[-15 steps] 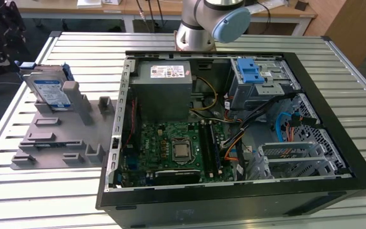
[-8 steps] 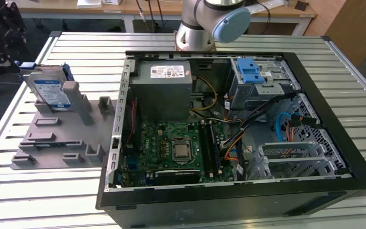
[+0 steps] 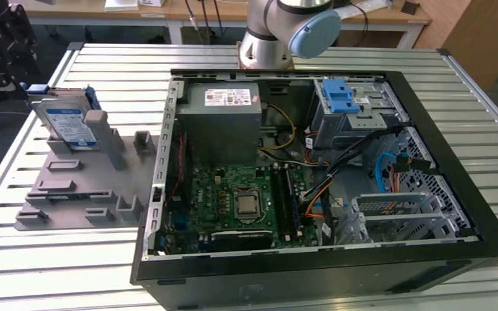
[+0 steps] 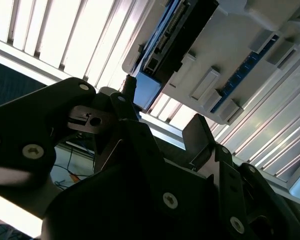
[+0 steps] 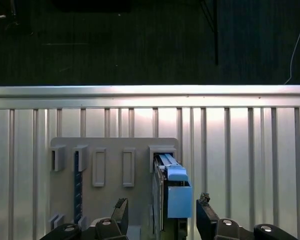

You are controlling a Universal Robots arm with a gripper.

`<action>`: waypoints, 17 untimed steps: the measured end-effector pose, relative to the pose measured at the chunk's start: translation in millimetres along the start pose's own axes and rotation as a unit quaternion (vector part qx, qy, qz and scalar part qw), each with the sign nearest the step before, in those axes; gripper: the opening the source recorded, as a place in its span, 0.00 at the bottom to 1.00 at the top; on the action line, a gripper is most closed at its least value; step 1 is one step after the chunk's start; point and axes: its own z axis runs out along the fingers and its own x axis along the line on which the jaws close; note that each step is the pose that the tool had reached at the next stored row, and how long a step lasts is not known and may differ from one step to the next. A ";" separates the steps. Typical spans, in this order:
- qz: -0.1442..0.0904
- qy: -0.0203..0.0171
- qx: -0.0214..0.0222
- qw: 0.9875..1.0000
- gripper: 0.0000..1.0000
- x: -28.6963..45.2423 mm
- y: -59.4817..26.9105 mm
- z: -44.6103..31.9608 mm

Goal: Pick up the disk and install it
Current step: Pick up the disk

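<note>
Gripper (image 5: 162, 209) hangs just above disk (image 5: 171, 192); my fingers (image 5: 121, 207) spread apart, one each side of it, gripping nothing; no contact that I can make out. Disk stands on edge in slot of grey fixture (image 3: 76, 188) on slatted table (image 3: 59, 265), well apart from open computer case (image 3: 318, 269). Judgement: pickup not yet made, install not begun. Finger bases cut off by frame edge in first wrist view; disk's bottom end sunk in slot; target bay uncertain.
</note>
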 end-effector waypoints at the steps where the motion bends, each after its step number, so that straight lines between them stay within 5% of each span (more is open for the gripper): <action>1: 0.001 0.000 0.000 1.000 0.65 0.0 0.0 0.3; 17: 0.005 0.000 0.000 1.000 0.65 -7.4 0.7 15.4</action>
